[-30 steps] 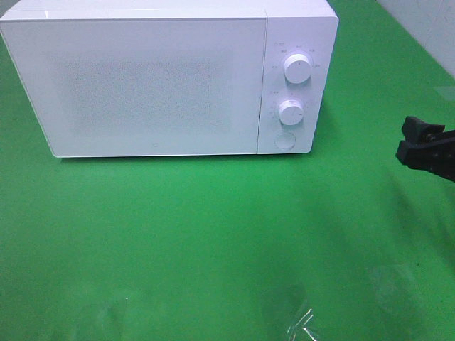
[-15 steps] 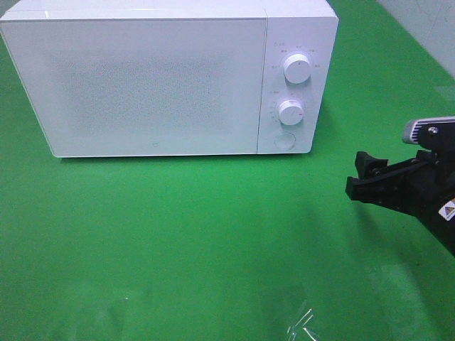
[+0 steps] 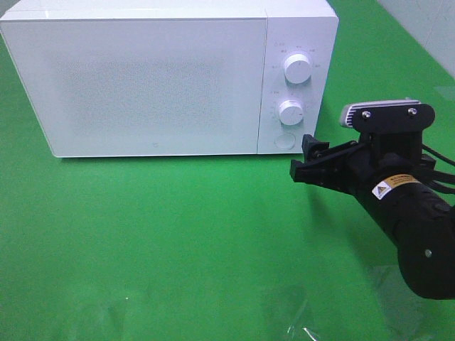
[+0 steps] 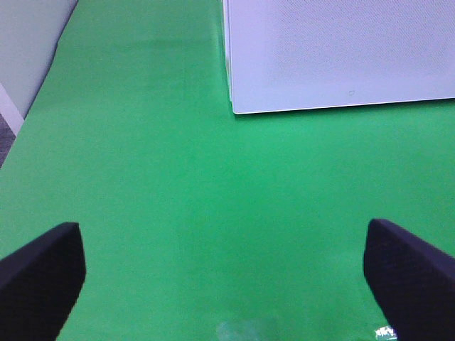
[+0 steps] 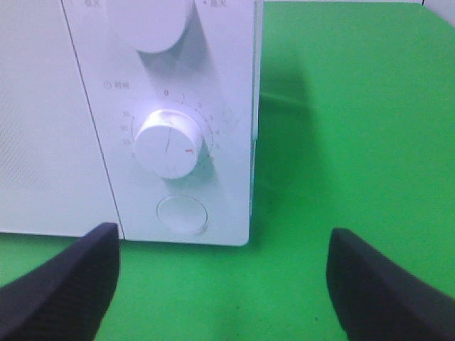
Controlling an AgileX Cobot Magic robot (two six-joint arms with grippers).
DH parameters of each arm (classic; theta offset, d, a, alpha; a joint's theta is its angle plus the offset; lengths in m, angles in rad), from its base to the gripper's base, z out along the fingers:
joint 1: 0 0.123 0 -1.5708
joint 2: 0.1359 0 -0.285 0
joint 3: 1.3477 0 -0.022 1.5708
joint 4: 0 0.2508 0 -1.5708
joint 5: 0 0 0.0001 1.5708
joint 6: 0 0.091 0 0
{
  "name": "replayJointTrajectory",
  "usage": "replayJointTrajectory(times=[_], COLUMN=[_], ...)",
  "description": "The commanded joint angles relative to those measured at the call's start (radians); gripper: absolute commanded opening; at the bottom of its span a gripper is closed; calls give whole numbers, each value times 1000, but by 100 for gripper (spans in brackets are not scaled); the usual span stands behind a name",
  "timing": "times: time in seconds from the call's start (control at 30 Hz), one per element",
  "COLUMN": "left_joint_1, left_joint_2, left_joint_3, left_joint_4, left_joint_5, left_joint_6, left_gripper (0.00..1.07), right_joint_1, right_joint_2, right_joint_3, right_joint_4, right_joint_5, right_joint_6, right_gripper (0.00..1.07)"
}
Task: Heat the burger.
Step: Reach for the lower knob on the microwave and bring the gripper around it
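Observation:
The burger is out of view in every frame. A white microwave (image 3: 156,78) stands at the back of the green table with its door closed. Its control panel has an upper knob (image 3: 297,68), a lower knob (image 3: 291,112) and a round button (image 3: 284,141). My right gripper (image 3: 302,158) hovers open and empty just in front of the panel's lower right corner. In the right wrist view, my right gripper (image 5: 224,284) faces the lower knob (image 5: 169,143) and the button (image 5: 182,214). My left gripper (image 4: 224,277) is open over bare green surface, with the microwave (image 4: 341,50) ahead of it.
A crumpled bit of clear plastic (image 3: 302,327) lies at the table's front edge. A pale wall (image 3: 426,21) borders the back right, and another pale wall (image 4: 28,42) runs along the table's side in the left wrist view.
My right arm has come in from the right edge and moved left toward the microwave's control panel, its jaws staying open. The microwave has not changed.

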Motion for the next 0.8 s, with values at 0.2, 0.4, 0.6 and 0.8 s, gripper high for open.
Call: replayJointTrajectory(times=[0.2,0.4,0.6,0.8], left_joint_1=[3,3,3,3], left_joint_2=[-20,-20,-20,-20], left_joint_3=[4,4,4,4], left_joint_4=[-2,-2,-2,-2], left_joint_5=[-13,-13,-13,-13], left_joint_6=[-8,-8,-8,-8], left_gripper=[100,100,100,100], right_joint_1=[5,5,5,11], right_joint_2=[3,90,126,161], right_joint_3=[-103,-189,-249,-310], right_joint_4=[41,41,46,47], right_joint_5=[-123,-120,-83,-41], right_joint_6=[-83,-159,-185,-185], right_gripper=[76,76,76,76])
